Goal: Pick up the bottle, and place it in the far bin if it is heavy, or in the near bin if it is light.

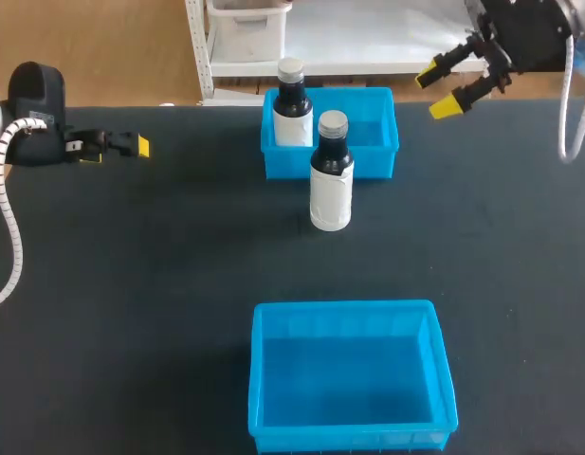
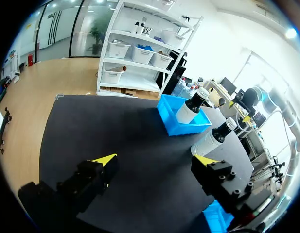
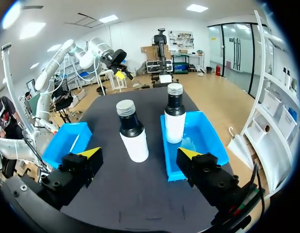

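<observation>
Your right gripper (image 1: 436,91) hangs above the table's (image 1: 131,284) far right corner, fingers spread wide, nothing between them. Your left gripper (image 1: 121,147) is equally wide and unloaded, low at the left side. The bottle (image 1: 330,185) stands upright on the table, long axis vertical, just in front of the far bin (image 1: 377,156). It lies straight ahead of the right fingers and well apart from both grippers. Judged: right arm is nearer. A second bottle (image 1: 292,118) stands inside the far bin. The near bin (image 1: 349,441) lies well apart, toward you.
</observation>
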